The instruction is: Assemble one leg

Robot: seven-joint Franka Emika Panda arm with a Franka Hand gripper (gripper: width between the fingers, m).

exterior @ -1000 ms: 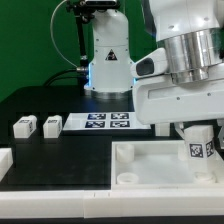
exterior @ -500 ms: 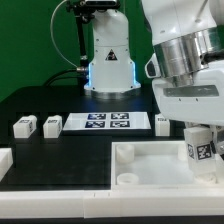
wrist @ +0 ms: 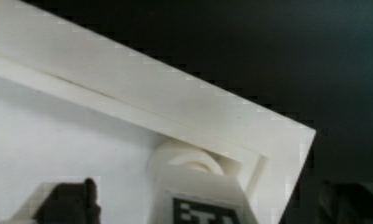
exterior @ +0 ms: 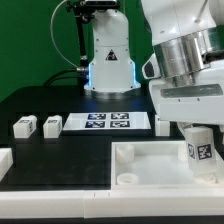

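A white leg (exterior: 198, 150) with a black-and-white tag stands upright in the near corner socket of the large white tray piece (exterior: 150, 149), at the exterior view's right. My gripper (exterior: 197, 127) hangs just above and around its top. In the wrist view the leg (wrist: 208, 208) stands between my two dark fingers (wrist: 67, 203), with a gap on each side, so the gripper (wrist: 209, 205) is open. The tray's raised rim (wrist: 183, 100) and the round corner socket (wrist: 190, 160) show behind the leg.
Two more legs (exterior: 24, 127) (exterior: 52, 124) lie on the black table at the exterior view's left. The marker board (exterior: 108, 122) lies behind the tray, with another small white part (exterior: 161, 121) by its right end. A white piece (exterior: 4, 160) sits at the left edge.
My hand has shifted slightly to the exterior view's right. The leg has stayed upright in the tray's corner.
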